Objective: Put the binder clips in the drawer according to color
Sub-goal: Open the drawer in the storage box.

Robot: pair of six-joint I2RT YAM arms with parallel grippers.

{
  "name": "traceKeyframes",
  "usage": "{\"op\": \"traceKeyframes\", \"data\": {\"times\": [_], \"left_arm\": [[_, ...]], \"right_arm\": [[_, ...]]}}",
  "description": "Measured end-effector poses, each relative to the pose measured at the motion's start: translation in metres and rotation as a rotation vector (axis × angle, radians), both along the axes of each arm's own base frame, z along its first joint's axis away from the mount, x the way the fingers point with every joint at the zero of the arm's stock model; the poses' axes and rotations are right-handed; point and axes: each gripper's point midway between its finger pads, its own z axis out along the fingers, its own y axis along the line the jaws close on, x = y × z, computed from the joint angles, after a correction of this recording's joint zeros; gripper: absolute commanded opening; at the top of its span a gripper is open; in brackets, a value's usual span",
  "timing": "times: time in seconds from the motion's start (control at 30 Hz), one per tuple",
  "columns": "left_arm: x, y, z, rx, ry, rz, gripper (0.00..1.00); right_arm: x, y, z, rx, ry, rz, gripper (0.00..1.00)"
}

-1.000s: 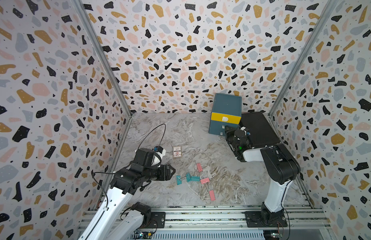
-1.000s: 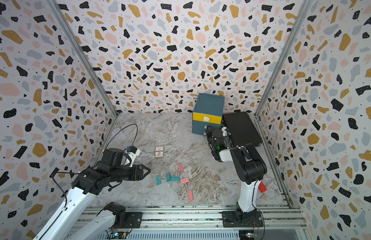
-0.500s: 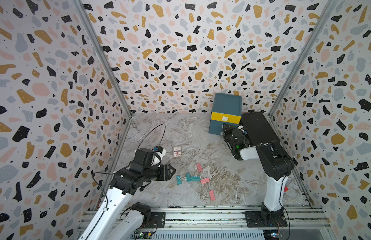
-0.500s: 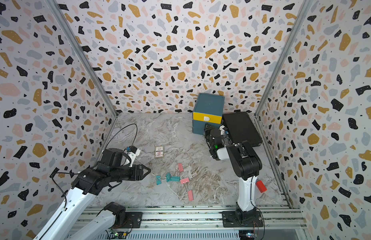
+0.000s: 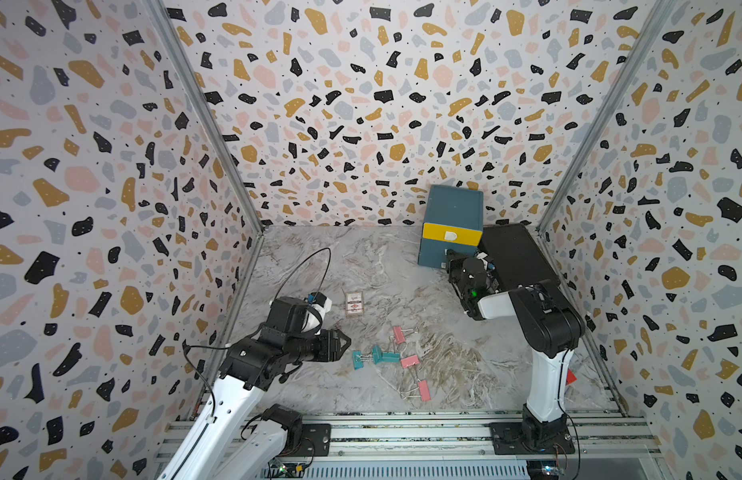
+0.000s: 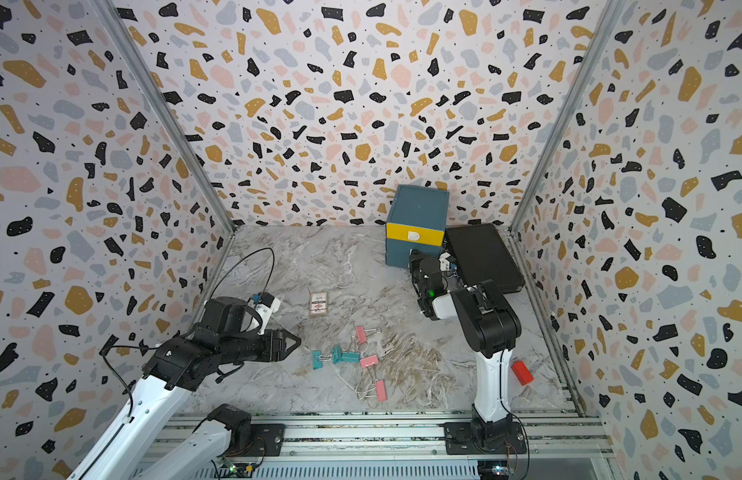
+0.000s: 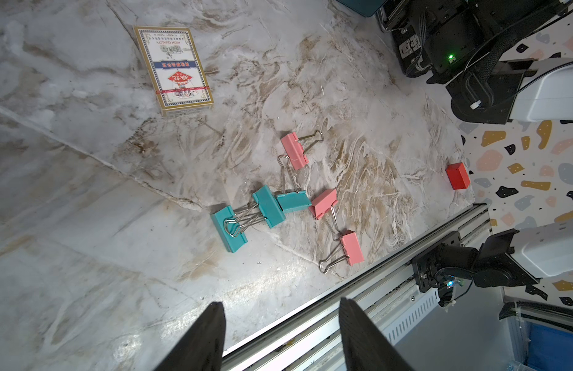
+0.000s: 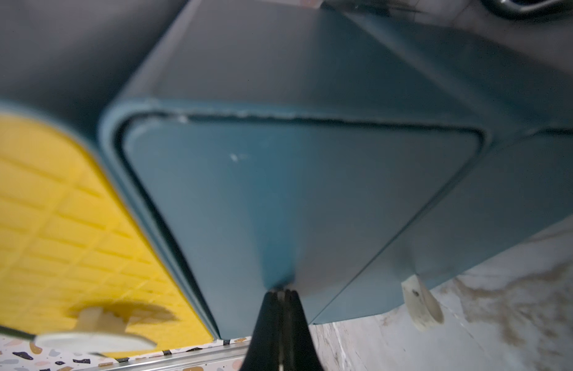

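The drawer (image 5: 454, 208) cabinet, teal with a yellow top front (image 6: 415, 237), stands at the back right in both top views. My right gripper (image 8: 282, 292) is pressed against its middle teal front (image 8: 278, 192), shut on that front's thin white handle. Three teal binder clips (image 7: 268, 207) and three pink ones (image 7: 323, 204) lie loose in the middle of the marble floor (image 5: 303, 266). My left gripper (image 5: 346, 343) hovers just left of the teal clips (image 5: 356, 360), open, with nothing between its fingers (image 7: 211, 334).
A printed card box (image 5: 354, 304) lies behind the clips. A flat black case (image 5: 515, 257) sits right of the cabinet, beside my right arm. A red block (image 6: 522, 372) rests near the right wall. A metal rail (image 5: 402, 432) borders the front edge.
My right gripper has pushed in toward the cabinet front and shut on the middle handle. The left arm has hardly moved; its jaws are as wide open as before.
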Motion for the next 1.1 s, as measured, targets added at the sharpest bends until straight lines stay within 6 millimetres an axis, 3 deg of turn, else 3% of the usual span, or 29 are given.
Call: {"op": "traceKeyframes", "data": {"times": [0.4,0.93,1.1], "left_arm": [[0.0,0.001,-0.001,0.001,0.002,0.004,0.59],[0.0,0.001,-0.001,0.001,0.001,0.005,0.59],[0.0,0.001,-0.001,0.001,0.0,0.005,0.59]], "right_arm": [[-0.009,0.001,-0.002,0.001,0.002,-0.015,0.0],[-0.112,0.013,-0.002,-0.029,0.07,0.032,0.0],[-0.134,0.013,0.006,-0.041,0.083,0.053,0.0]]}}
